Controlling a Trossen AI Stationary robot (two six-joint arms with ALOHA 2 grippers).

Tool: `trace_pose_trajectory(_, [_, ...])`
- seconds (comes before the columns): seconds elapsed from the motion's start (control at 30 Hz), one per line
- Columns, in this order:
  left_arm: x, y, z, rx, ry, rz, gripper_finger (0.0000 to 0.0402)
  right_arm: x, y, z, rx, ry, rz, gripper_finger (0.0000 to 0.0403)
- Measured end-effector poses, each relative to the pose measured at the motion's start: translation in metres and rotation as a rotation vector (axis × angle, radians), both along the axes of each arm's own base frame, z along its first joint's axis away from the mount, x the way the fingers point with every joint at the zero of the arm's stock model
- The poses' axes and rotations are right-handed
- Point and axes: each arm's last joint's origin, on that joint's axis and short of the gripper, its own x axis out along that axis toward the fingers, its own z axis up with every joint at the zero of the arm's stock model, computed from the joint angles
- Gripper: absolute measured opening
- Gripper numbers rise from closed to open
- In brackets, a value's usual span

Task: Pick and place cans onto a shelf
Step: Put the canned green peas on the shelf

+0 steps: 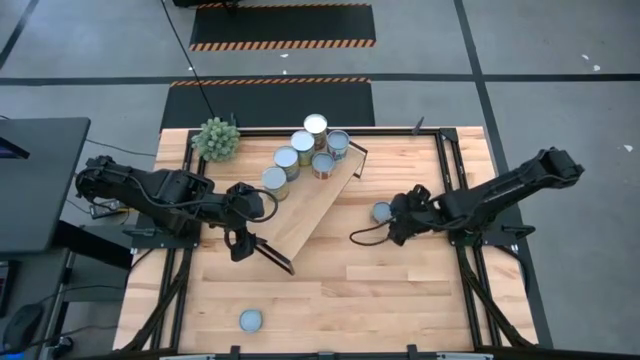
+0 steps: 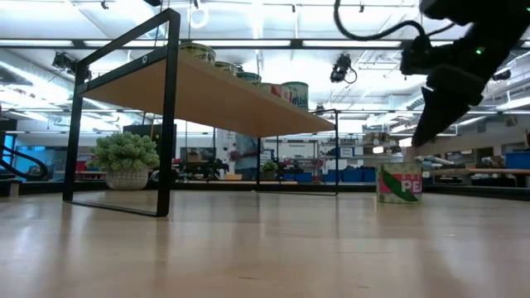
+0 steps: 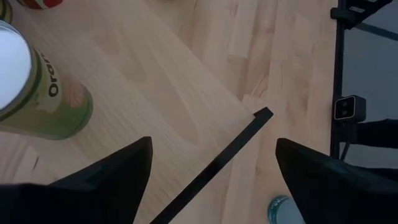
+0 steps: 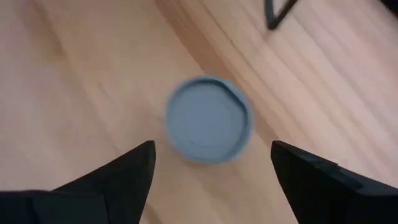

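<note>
The shelf [image 1: 305, 205], a long light-wood board with black frame ends, stands slantwise mid-table. Several cans [image 1: 302, 146] stand upright on its far end. One can [image 4: 208, 119] with a bluish-grey top and a green-and-pink label [image 2: 400, 184] stands on the tabletop right of the shelf. My right gripper [image 4: 211, 149] hangs open just above it, tilted down, a finger at either side, apart from it. Another can [image 1: 250, 320] stands near the table's front edge. My left gripper [image 1: 240, 248] waits open over the shelf's near end [image 3: 211, 174], beside a green-labelled can [image 3: 37, 93].
A spiky green plant [image 1: 216, 138] sits in a white pot at the table's far left corner. Black frame rails [image 1: 450, 180] run along the table's sides. Bare tabletop [image 1: 370, 290] lies between the shelf and the front edge.
</note>
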Motion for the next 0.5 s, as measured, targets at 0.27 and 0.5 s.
trace_pose_trajectory(0.27, [0.000, 0.000, 0.000, -0.014, 0.001, 0.013, 0.0345, -0.016, 0.016, -0.036, 0.086, -0.166, 0.083, 0.0316])
trace_pose_trajectory(0.5, [0.000, -0.001, 0.000, -0.040, 0.006, 0.017, 0.0345, -0.030, 0.012, -0.058, 0.115, -0.109, 0.047, 0.0315])
